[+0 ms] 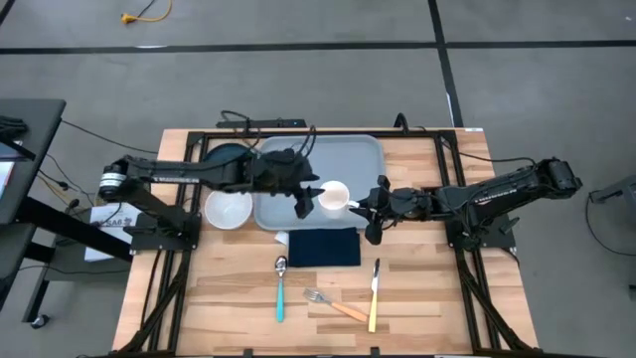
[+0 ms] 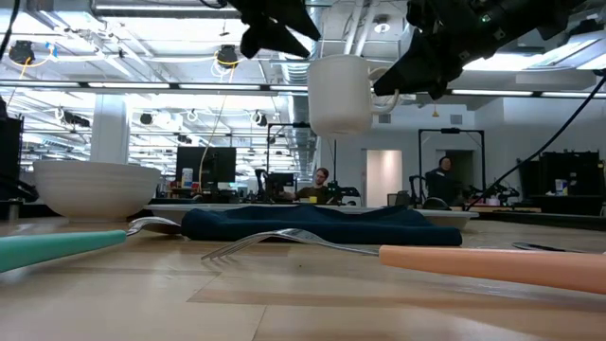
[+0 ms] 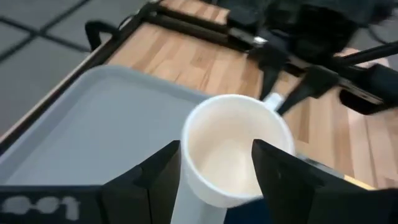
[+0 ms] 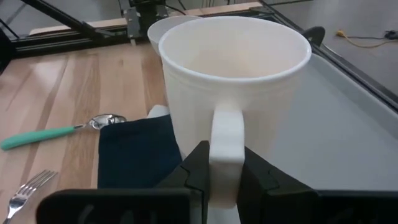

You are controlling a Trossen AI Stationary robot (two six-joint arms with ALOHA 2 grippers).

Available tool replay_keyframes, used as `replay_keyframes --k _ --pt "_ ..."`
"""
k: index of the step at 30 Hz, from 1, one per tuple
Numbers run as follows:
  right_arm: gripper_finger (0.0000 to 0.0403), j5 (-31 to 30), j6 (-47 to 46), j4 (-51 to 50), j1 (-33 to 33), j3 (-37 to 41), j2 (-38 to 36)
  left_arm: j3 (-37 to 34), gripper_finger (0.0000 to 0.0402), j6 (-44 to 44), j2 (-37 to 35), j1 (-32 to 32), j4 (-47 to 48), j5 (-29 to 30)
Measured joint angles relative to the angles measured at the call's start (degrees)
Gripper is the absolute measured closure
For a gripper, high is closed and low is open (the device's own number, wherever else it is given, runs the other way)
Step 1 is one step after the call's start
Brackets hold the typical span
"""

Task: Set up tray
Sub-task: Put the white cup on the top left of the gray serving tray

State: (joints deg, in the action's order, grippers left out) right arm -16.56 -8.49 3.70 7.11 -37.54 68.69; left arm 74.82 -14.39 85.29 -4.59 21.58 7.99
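- The tray (image 1: 343, 164) lies at the far middle of the table (image 1: 238, 298); the left arm crosses it and hides part of its surface.
- The right gripper (image 4: 225, 169) pinches the handle of a white mug (image 1: 333, 195), its 2 fingers narrow around it. The low view shows the mug lifted clear of the table.
- The left gripper (image 3: 214, 163) stands wide, both fingers short of the mug, to its left.
- A navy napkin (image 1: 324, 248) lies just in front of the tray.
- A white bowl (image 1: 229, 209) sits beside the tray's left edge.
- A dark plate (image 1: 227, 156) is largely hidden under the left arm.
- A teal-handled spoon (image 1: 280, 290), a fork (image 1: 336, 304) and a yellow-handled knife (image 1: 374, 296) lie near the front.
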Motion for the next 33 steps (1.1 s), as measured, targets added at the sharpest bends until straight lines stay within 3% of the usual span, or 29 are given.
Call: replay_keyframes --k 9,33 --pt "0.0357 -0.1 0.2 0.0 0.0 0.0 0.0 8.9 0.0214 -1.2 7.5 -3.9 11.1 -1.7" --pt "0.0355 -0.2 2.5 2.4 0.0 0.0 0.0 9.2 0.0214 -1.9 8.6 -4.1 11.7 -4.7"
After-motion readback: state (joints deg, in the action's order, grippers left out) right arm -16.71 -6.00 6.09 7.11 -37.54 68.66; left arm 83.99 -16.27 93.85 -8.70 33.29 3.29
